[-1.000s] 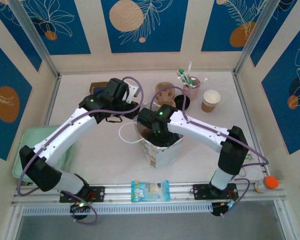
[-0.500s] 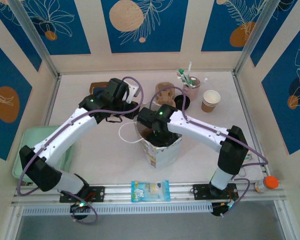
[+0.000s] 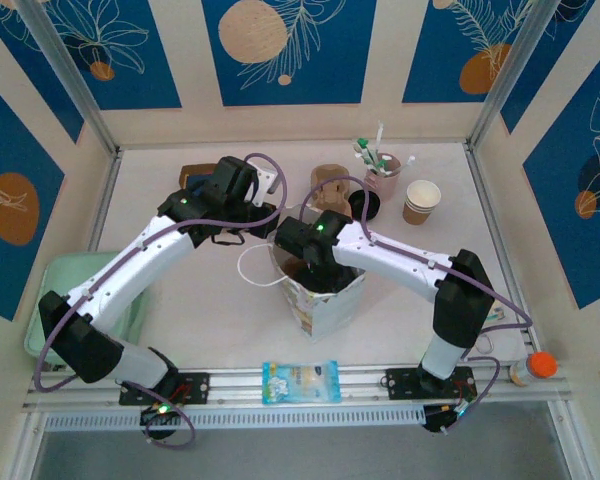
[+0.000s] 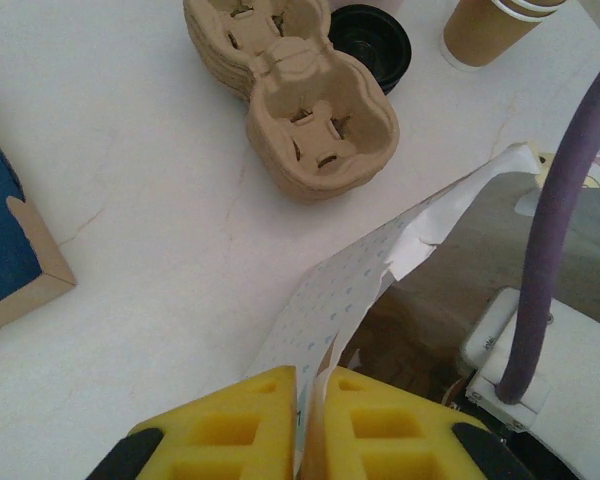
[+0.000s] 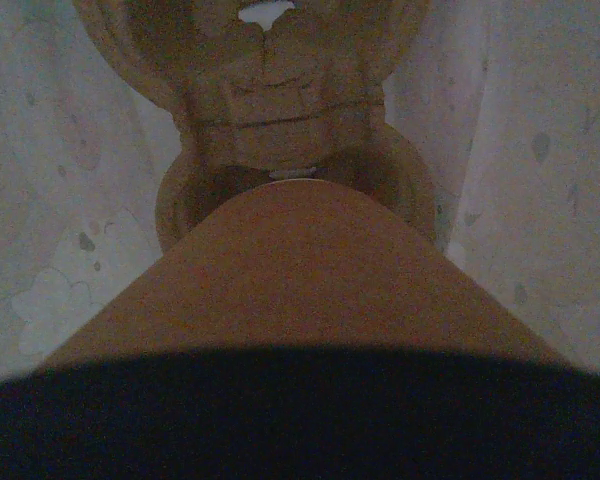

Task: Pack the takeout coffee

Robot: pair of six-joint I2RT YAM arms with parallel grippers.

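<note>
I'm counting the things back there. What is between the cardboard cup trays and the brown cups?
A black lid lies on the table between the cup trays and the brown cups, plain in the left wrist view.

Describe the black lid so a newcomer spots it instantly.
Look to the back of the table, right of centre, at the pink cup. The lid lies flat just in front of it, right of the pulp carriers. Only round black thing there.
</note>
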